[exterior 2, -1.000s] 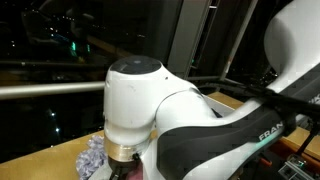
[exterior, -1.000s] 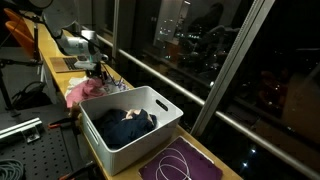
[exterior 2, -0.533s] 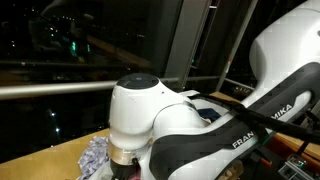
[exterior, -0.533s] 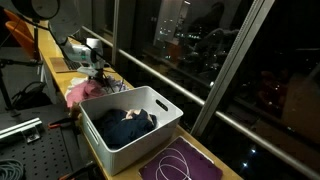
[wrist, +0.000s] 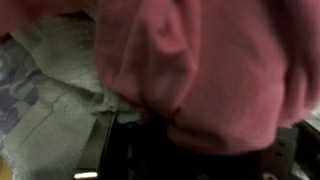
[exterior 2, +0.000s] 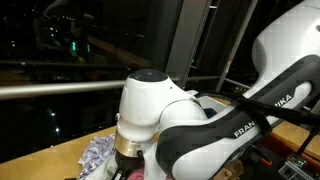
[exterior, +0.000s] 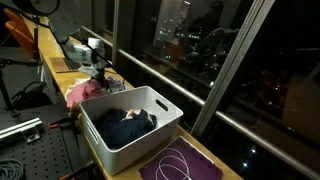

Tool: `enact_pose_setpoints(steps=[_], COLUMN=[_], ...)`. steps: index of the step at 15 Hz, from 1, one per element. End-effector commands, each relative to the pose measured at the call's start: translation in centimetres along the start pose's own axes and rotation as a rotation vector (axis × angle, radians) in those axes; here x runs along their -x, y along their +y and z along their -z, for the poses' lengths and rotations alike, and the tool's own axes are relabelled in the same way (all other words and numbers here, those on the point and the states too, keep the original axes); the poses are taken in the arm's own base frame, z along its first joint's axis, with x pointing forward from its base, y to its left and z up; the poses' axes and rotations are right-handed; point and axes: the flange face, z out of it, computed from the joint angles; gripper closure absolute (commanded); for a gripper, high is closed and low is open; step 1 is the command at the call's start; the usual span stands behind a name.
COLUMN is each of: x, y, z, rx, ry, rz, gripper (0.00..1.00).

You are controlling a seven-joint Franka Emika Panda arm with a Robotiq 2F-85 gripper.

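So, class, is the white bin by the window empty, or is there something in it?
Not empty. In an exterior view the white bin holds a crumpled dark garment that lies on its floor, below the rim.

The soft pink cloth garment [wrist: 205, 60] looked matt and fleecy. The white rectangular plastic bin [exterior: 150, 137] was smooth; the robot's white arm shell [exterior 2: 160, 100] shone glossy.

Glossy white arm [exterior 2: 165, 110], fat rounded joint shells, smooth and seamless; dark grey band [exterior 2: 200, 150] curving underneath, white block lettering [exterior 2: 262, 118] across it, only partly readable; in an exterior view, small dark gripper [exterior: 97, 68] capping the pale wrist
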Motion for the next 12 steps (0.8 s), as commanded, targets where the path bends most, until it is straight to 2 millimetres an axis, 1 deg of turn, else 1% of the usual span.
enact_pose_setpoints(steps=[1, 2, 4, 5, 6, 9, 12], x=[1.3, 1.4, 1.8, 2.0, 2.0, 3.1, 5.1], y=[1.3, 1.9, 3.4, 4.3, 5.3, 8.8, 12.4], z=[2.5, 4.5, 8.4, 10.1, 11.9, 17.3, 22.5], rx=[0.004, 0.021, 0.052, 0.07, 0.089, 0.145, 0.206], ry=[0.007, 0.018, 0.045, 0.059, 0.075, 0.123, 0.17], rz=[-0.014, -0.016, -0.029, -0.038, -0.053, -0.099, -0.158], gripper=[0.99, 0.95, 0.99, 0.97, 0.96, 0.96, 0.96])
